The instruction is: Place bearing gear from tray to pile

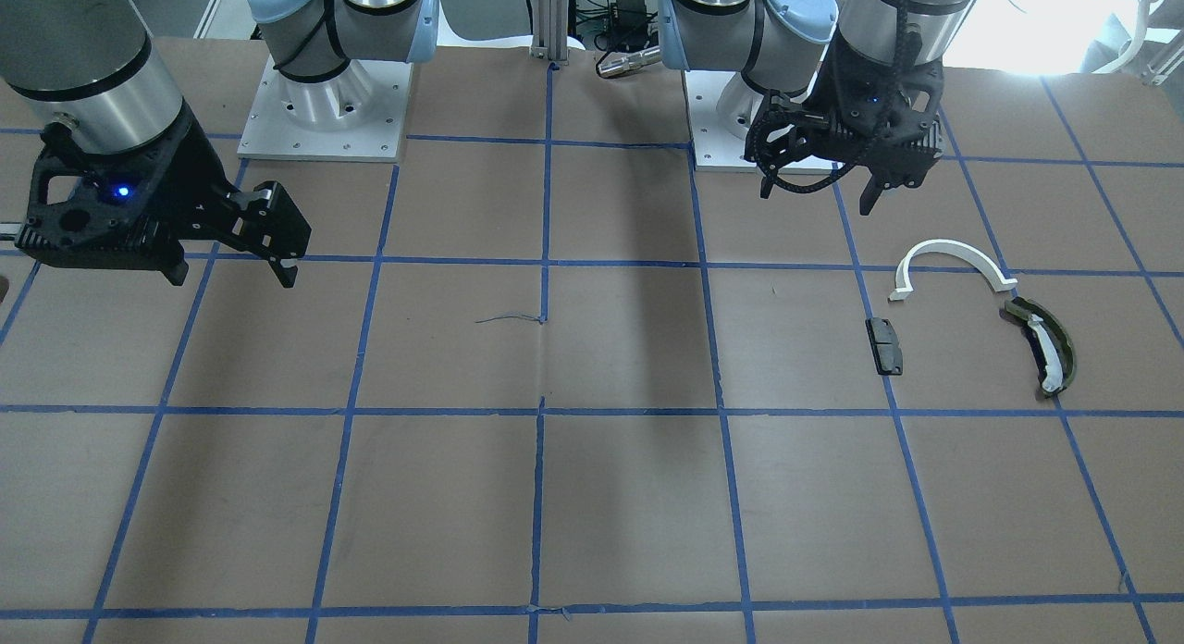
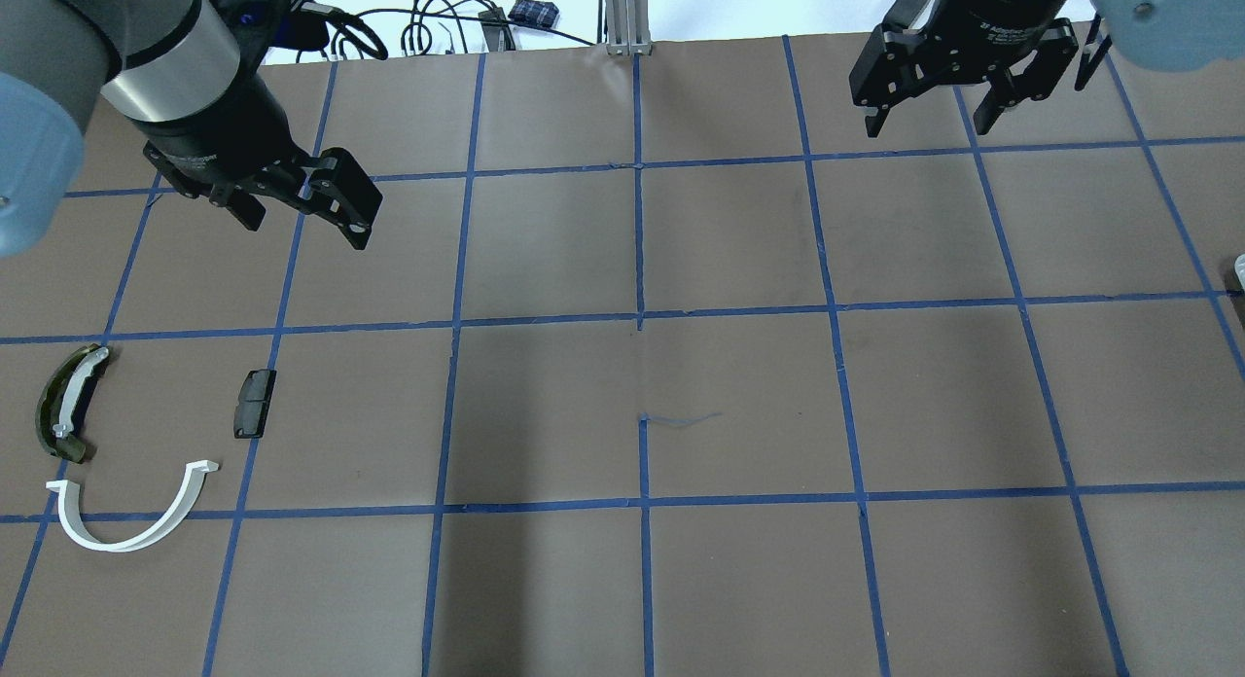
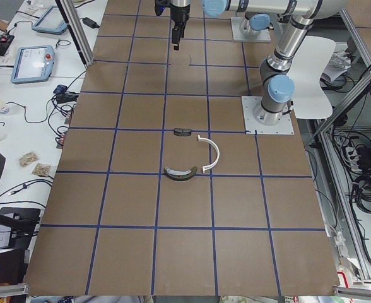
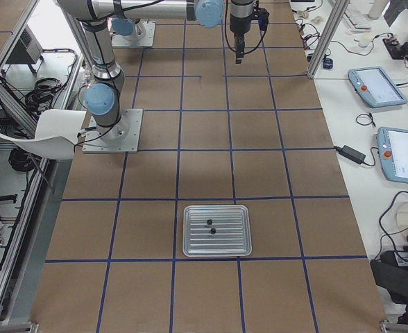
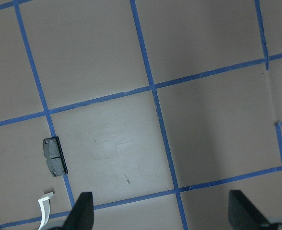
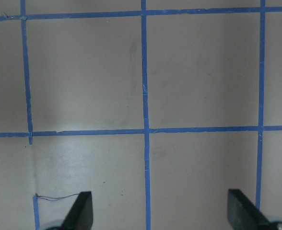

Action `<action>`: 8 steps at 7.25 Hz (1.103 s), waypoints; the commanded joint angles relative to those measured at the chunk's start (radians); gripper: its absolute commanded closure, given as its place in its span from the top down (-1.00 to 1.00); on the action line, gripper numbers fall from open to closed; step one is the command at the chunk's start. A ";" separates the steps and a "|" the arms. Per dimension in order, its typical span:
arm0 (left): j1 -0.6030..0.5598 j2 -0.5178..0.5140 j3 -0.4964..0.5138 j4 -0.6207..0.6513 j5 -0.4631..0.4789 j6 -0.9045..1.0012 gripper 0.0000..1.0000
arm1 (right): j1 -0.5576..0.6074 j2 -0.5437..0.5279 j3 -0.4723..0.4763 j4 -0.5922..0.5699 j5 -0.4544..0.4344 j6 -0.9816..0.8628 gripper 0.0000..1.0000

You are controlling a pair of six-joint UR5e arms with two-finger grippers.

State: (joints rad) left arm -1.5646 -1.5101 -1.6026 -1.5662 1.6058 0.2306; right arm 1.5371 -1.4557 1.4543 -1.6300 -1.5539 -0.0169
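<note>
Over near the table's (image 1: pixel 610 496) right end, about halfway between its two long edges, sits a shiny tray (image 4: pixel 214 254). Two small dark bits (image 4: pixel 205 222) lie on it, close together. I think the bearing gear (image 4: pixel 212 229) is one of them, but they are too small for me to tell which. So the thing to be moved is on the tray, and I think no one has picked it up yet.

Way over in the table's left half is the pile (image 2: pixel 255 403). It has three loose parts that lie near each other but do not touch: a white half-ring (image 1: pixel 957 248), an olive-green curved piece (image 1: pixel 1050 348) with a white strip on it, and a little black block (image 1: pixel 884 346). I see no small dark gear among them.

The right gripper (image 1: pixel 231 276) hangs up in the air over the middle part of the table, well apart from the tray. Its two fingers are wide apart and there is nothing between them, only bare brown table and blue tape lines under it.

The left gripper (image 1: pixel 819 198) hangs near the pile, a bit to one side of it. Its fingers are spread apart too, and it holds nothing. Its own camera sees the black block and a tip of the white half-ring low in one corner.

So I think the job is right at the start. One arm has to go to the tray, pinch the gear, carry it across the table, and set it down by the three parts.
</note>
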 commanded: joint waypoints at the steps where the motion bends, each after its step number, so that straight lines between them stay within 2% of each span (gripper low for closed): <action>1: 0.001 -0.002 0.000 0.000 0.002 0.003 1.00 | 0.000 0.000 0.000 0.001 -0.002 0.000 1.00; 5: 0.000 -0.002 -0.002 0.000 0.002 0.003 1.00 | -0.020 0.003 -0.006 0.012 -0.012 -0.037 1.00; 6: 0.001 -0.002 -0.005 0.000 0.002 0.003 1.00 | -0.059 0.000 -0.006 0.036 -0.017 -0.099 1.00; 8: 0.002 -0.004 -0.005 0.002 0.002 0.003 1.00 | -0.231 -0.011 -0.006 0.049 -0.021 -0.350 1.00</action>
State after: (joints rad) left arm -1.5633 -1.5130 -1.6069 -1.5652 1.6076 0.2332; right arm 1.4090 -1.4612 1.4480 -1.5874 -1.5712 -0.2094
